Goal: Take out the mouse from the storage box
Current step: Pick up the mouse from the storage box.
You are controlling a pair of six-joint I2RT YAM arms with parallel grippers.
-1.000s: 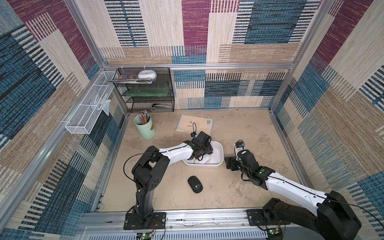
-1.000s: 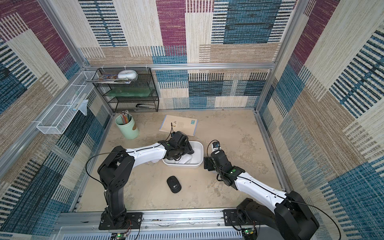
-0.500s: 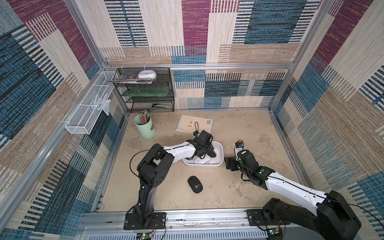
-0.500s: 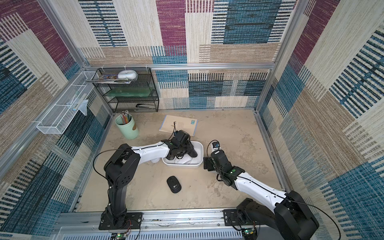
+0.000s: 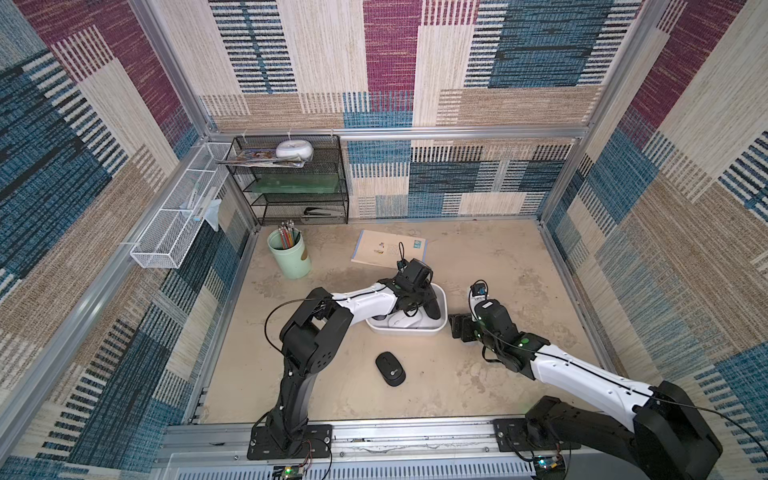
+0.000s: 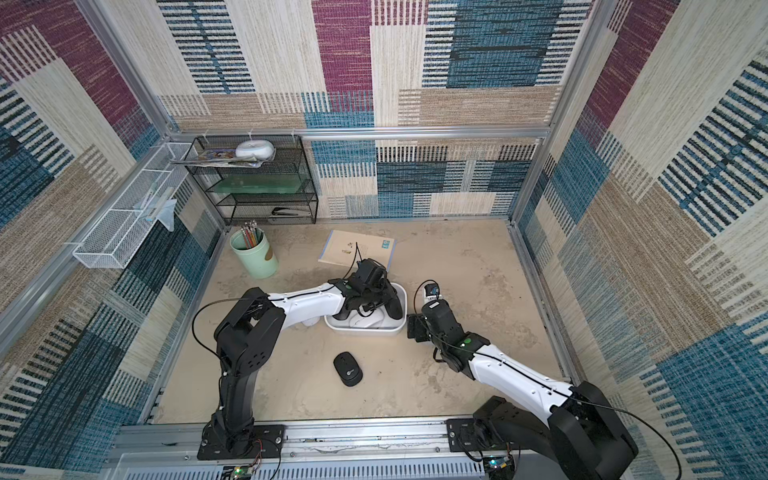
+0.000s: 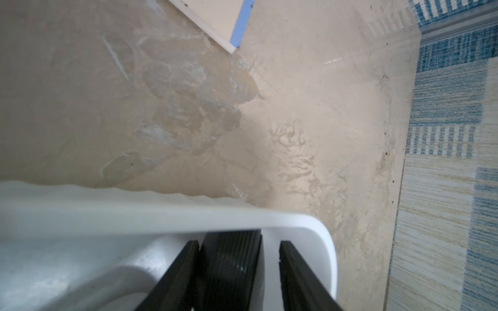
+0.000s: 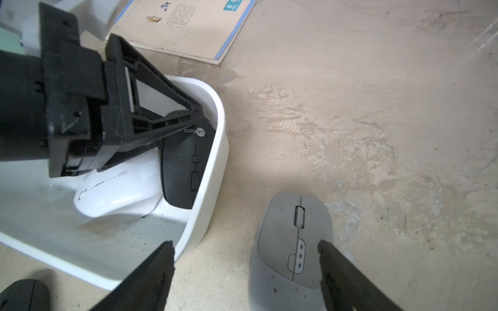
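Right wrist: left fingers (image 8: 161,79) and right fingers (image 8: 151,277) apart; white mouse (image 8: 118,194) beside black mouse (image 8: 183,167).

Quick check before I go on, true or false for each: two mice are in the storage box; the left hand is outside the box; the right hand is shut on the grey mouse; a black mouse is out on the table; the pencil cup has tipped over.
1. The storage box holds a white mouse and a dark mouse. True.
2. The left hand is outside the box. False: it reaches into the box, at the dark mouse.
3. The right hand is shut on the grey mouse. False: it is open over it.
4. A black mouse lies on the table, outside the box. True.
5. The pencil cup has tipped over. False: it stands upright.
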